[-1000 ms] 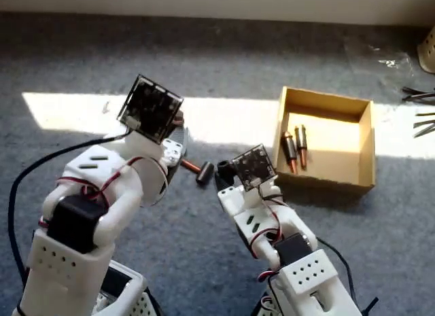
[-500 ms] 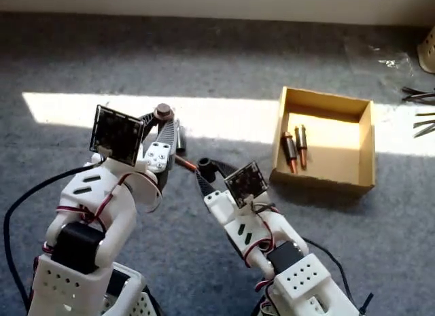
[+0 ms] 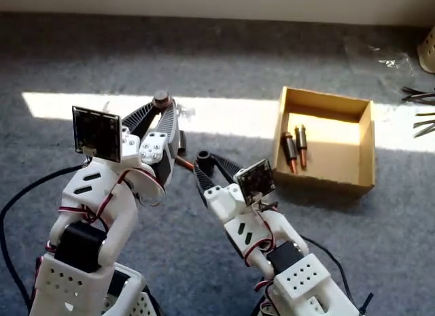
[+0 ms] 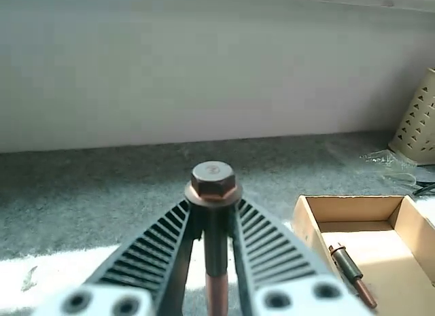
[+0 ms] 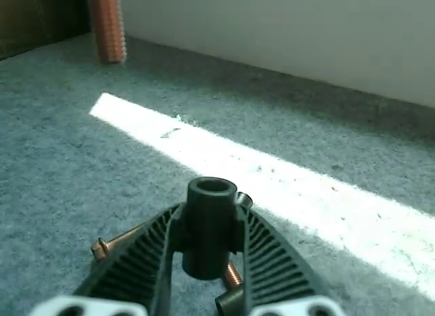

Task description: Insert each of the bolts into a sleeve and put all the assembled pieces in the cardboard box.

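- Holding 1 bolt (image 4: 213,187) with the head up, the left gripper (image 4: 213,217) has its fingers closed on the shank just under the hex head, raised above the carpet (image 3: 224,51).
- The right gripper (image 5: 211,214) has its fingers clamped around a black sleeve (image 5: 211,238), which stands upright with its open bore facing up, near the left gripper in the high view.
- We judge the step in hand to be mating this pair: both parts are gripped but apart, and the bolt is not yet in the sleeve.
- The next move, as we read it, calls for bringing the bolt's threaded end over the bore, lining up the 2 axes, then sliding one into the other. A small tilt would likely catch the tip on the rim.
- The cardboard box (image 3: 326,179) sits open on the carpet, well apart from both grippers.
- Inside it lie 2 assembled pieces (image 3: 290,150), side by side near the wall closest to the arms, with copper ends showing past their dark sleeves.
- Another loose bolt (image 5: 114,243) lies on the carpet beneath the right gripper, so we reckon at least 1 more pair remains.
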Controlling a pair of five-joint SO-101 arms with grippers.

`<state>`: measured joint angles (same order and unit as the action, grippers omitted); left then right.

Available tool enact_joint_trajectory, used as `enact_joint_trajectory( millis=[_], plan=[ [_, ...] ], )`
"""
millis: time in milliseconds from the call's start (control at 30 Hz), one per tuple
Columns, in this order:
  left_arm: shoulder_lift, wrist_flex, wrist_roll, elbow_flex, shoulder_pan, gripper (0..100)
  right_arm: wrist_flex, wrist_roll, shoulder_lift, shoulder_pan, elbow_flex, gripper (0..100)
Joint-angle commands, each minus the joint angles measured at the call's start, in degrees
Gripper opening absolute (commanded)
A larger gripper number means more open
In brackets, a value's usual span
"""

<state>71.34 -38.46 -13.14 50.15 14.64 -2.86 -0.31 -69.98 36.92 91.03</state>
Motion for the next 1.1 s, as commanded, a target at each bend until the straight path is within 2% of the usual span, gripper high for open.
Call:
enact_joint_trajectory(
  millis=[0,100,200,433,533,667,833,1067],
  plan=[
    [1.01,1.67,-0.7,-0.66,-0.22,1,-1.27,-0.53,-2.51,0.13,-3.38,0.4],
    [1.01,2.81,-0.7,-0.66,2.33,1,-1.19,-0.53,-8.22,0.31,-3.12,0.4],
    [1.01,3.96,-0.35,-0.66,4.26,1,4.09,-0.53,-14.37,0.22,-2.24,0.4],
    [1.1,3.87,-0.35,-0.66,4.62,1,11.91,-0.53,-23.52,0.4,-1.89,0.4],
    [1.1,3.78,-0.35,-0.66,5.23,1,14.46,-0.53,-25.45,0.4,-1.89,0.4],
    [1.1,3.78,-0.18,-0.66,9.36,1,16.13,-0.53,-26.51,1.27,-1.8,0.4],
    [1.1,3.78,5.1,-0.66,12.53,1,16.04,2.2,-26.68,3.56,0.31,0.4],
    [1.1,3.78,5.19,-0.66,13.05,1,15.87,4.75,-26.68,3.91,0.57,0.4]
  ],
)
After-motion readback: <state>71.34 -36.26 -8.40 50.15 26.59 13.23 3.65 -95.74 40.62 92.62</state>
